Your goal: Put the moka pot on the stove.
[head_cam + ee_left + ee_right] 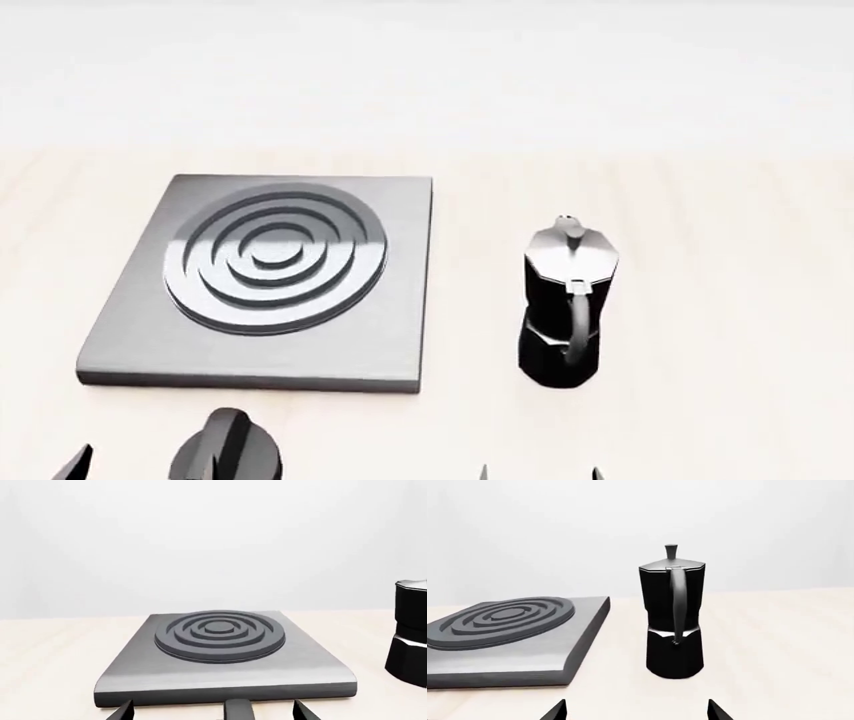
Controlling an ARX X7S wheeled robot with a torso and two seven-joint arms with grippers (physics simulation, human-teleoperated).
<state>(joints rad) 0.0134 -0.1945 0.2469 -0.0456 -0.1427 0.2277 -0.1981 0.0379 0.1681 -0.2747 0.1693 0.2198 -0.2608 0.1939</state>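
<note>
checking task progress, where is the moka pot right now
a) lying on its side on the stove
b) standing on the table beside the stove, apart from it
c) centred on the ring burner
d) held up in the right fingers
b: the moka pot stands upright on the table, on the right of the stove in the head view, with bare table between them and no fingers on it.

The glossy black moka pot (566, 305) stands upright on the pale table, its curved handle toward the robot, just right of the square grey stove (267, 285), not touching it.
</note>
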